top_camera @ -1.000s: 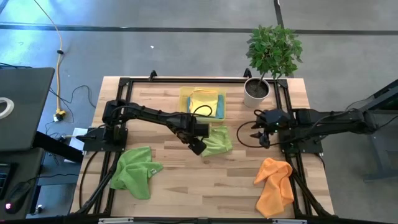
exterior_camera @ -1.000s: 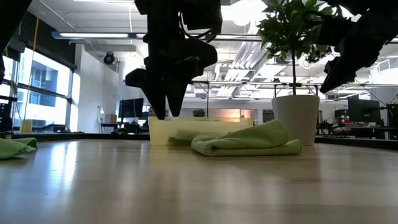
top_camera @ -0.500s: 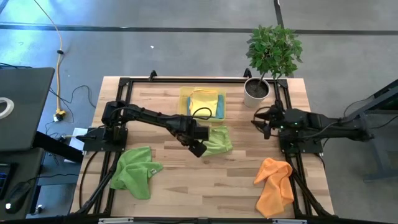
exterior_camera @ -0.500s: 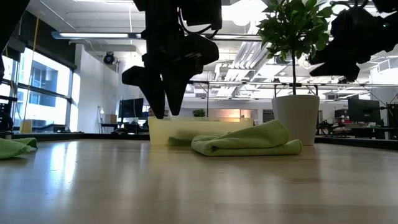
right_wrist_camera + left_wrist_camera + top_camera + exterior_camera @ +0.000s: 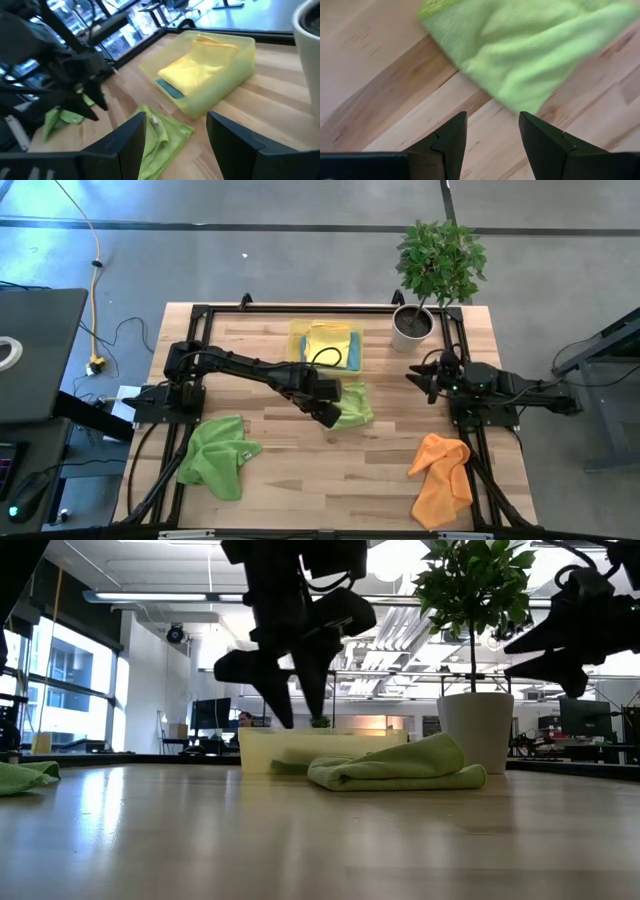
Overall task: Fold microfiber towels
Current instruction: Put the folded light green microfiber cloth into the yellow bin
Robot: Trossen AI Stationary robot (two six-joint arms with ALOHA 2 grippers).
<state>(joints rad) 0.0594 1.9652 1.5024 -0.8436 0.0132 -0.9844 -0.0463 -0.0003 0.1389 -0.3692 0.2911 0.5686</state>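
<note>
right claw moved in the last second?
Yes. In the high view the right claw has shifted slightly and turned, now nearer the white plant pot.

Open-plan robotics lab or office floor. Wooden surface (image 5: 300,470) sitting in black metal frame on grey concrete floor (image 5: 250,270). Exposed ceiling ducts and strip lights (image 5: 150,597) running overhead, tall windows (image 5: 75,690) letting in daylight, desks with monitors (image 5: 212,712) lining background. Yellow cable (image 5: 95,290) trailing across floor; potted plant (image 5: 438,265) standing at surface corner.
</note>
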